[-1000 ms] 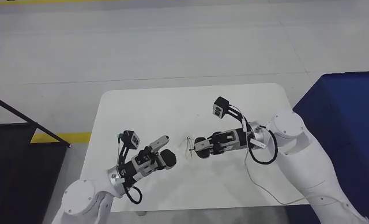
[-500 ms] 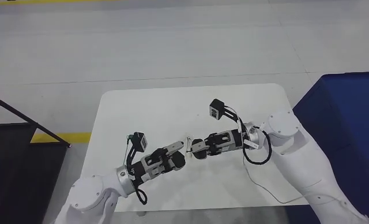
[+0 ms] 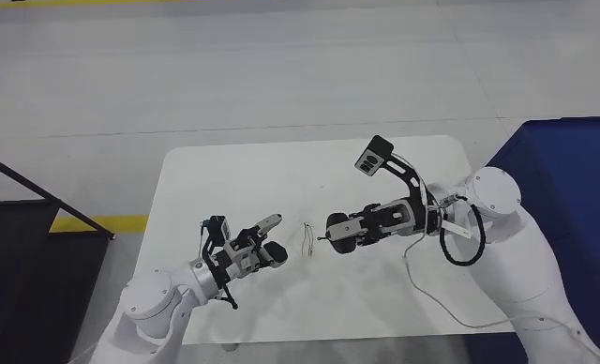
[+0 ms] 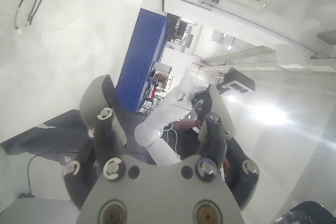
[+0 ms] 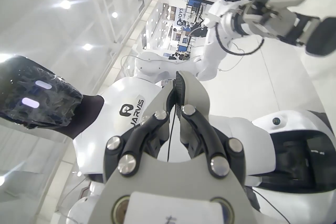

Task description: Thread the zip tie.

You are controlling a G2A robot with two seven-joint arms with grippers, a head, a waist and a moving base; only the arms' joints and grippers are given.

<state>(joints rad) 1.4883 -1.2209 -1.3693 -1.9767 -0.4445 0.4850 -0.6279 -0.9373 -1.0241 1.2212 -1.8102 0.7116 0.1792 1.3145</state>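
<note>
black zip tie (image 3: pixel 307 240) is held in the right hand, left hand (image 3: pixel 274 236) and right hand (image 3: pixel 328 238) withdrawn.

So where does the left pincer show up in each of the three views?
Top view: left pincer, open, over the table, on the robot's left of the zip tie.
Left wrist view: its own fingers, spread, in the foreground.
Right wrist view: the same pincer farther off, beyond the shut right pincer.
Shared landmark: the right arm, pointing toward it.
</note>
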